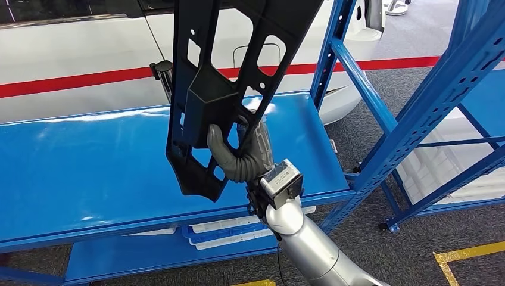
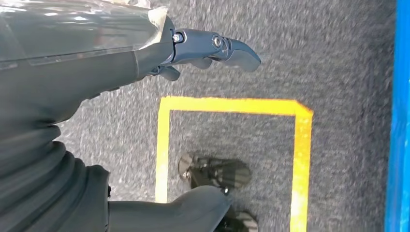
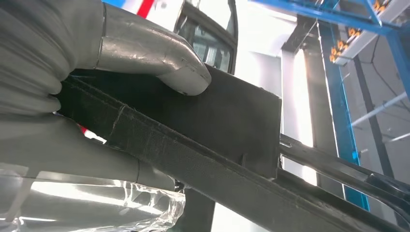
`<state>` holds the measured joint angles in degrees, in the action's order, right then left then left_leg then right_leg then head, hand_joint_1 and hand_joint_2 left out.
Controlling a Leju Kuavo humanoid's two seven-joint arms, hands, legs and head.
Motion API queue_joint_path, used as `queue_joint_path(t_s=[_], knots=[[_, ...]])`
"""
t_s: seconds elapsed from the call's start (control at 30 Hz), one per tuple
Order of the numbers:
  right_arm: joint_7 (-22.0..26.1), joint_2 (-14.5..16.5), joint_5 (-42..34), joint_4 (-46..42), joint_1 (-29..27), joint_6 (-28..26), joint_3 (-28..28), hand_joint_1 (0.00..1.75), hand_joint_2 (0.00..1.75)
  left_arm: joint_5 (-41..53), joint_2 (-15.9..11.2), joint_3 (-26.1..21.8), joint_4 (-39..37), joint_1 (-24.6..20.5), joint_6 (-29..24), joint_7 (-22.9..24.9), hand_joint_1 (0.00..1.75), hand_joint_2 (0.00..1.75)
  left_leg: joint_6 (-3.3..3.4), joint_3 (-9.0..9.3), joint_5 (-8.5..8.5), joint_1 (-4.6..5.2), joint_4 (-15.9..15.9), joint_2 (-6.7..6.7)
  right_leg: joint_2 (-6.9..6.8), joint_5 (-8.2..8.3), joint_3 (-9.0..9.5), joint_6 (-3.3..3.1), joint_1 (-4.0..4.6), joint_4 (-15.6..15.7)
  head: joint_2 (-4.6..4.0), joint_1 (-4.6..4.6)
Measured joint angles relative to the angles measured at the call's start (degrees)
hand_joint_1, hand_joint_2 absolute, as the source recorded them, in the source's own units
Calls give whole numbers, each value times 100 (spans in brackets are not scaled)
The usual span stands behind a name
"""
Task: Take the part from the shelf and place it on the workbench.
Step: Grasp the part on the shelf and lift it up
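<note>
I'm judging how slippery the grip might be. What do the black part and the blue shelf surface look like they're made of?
The black part looks like moulded plastic with a matte finish: thin walls, cut-out windows, and a fine grainy texture in the right wrist view. The right hand holds it by its lower half. The blue shelf surface looks like painted sheet metal, glossy, with bright streaks of reflected light.

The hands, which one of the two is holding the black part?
The right hand: it grips the black part above the blue shelf, thumb pressed on its face. The left hand hangs over grey floor with nothing in its fingers.
</note>
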<state>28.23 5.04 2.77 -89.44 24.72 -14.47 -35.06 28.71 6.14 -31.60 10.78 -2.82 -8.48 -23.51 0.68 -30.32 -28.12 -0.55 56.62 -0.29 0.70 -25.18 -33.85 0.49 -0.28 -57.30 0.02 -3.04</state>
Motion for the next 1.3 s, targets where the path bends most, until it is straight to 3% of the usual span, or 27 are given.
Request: queue_joint_path(t_s=[0.5, 0.67, 0.77, 0.83, 0.93, 1.0, 1.07, 1.3], knots=[[196, -320, -192, -163, -573, 68, -119, 175, 175, 13, -27, -55, 0, -3, 461, 125, 0, 175, 20, -8, -17, 21, 12, -1, 1, 1, 2, 3, -31, 7, 0, 0], [244, -384, -199, -181, -624, 93, -120, 175, 175, 24, -40, -61, 0, -3, 466, 132, 0, 175, 71, -23, -37, 43, 49, -1, 1, 8, 4, 18, -55, 10, 0, 0], [249, -397, -198, -221, -626, 125, -121, 175, 175, 49, -49, -64, 0, -7, 448, 126, 0, 175, 145, -1, 31, 35, -2, 9, -3, 26, 3, 77, -52, 26, 0, 0], [250, -409, -201, -249, -622, 137, -124, 175, 175, 84, -46, -64, 1, -15, 440, 121, 0, 175, 211, 36, 115, 3, -103, 28, -14, -123, -111, 79, -42, -199, 0, -5], [250, -448, -220, -262, -651, 166, -127, 175, 175, 122, -44, -64, 1, -15, 430, 123, 0, 175, 238, 35, 144, -9, -138, 43, -22, -570, -565, 43, -66, -1225, 0, -9], [249, -475, -231, -263, -682, 177, -130, 175, 175, 130, -43, -64, 0, -13, 422, 125, 0, 175, 236, 29, 144, -9, -135, 45, -24, -673, -728, 86, -85, -1620, 0, -9], [248, -486, -235, -264, -690, 179, -131, 175, 175, 134, -42, -64, 0, -12, 419, 126, 0, 175, 235, 29, 144, -10, -135, 45, -25, -660, -733, 114, -94, -1650, 0, -9], [248, -486, -235, -264, -690, 179, -131, 175, 175, 134, -42, -64, 0, -12, 419, 126, 0, 175, 235, 29, 144, -10, -135, 45, -25, -660, -733, 114, -94, -1650, 0, -9]])
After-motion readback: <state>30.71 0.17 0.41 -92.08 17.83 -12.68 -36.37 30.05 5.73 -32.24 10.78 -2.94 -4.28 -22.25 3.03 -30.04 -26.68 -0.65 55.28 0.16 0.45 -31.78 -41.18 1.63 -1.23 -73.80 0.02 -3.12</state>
